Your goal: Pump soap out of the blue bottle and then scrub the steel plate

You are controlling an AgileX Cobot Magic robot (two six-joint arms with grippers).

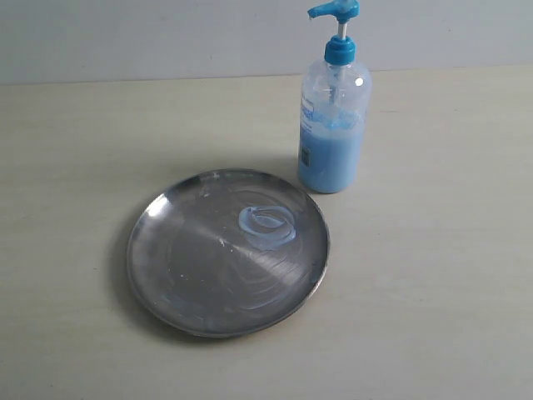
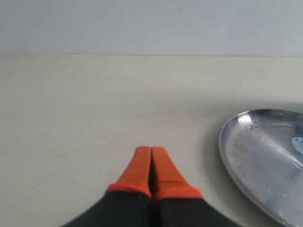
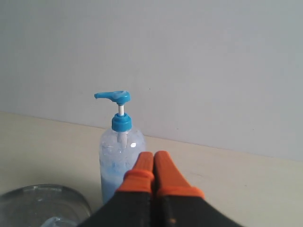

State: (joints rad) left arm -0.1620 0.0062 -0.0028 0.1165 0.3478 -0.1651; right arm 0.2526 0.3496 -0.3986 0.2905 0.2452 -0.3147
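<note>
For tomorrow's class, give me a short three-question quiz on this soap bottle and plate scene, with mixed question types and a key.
1. True or false: a smear of soap lies on the steel plate.
2. The blue bottle stands: A) on the plate; B) upright on the table beside the plate; C) tipped over on its side.
3. Fill in: the left claw and right claw both have their jaws ____.
Key: 1 true; 2 B; 3 shut.

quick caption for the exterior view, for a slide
Pale blue soap smeared on the steel plate, with the upright blue bottle standing just beyond its rim.
</note>
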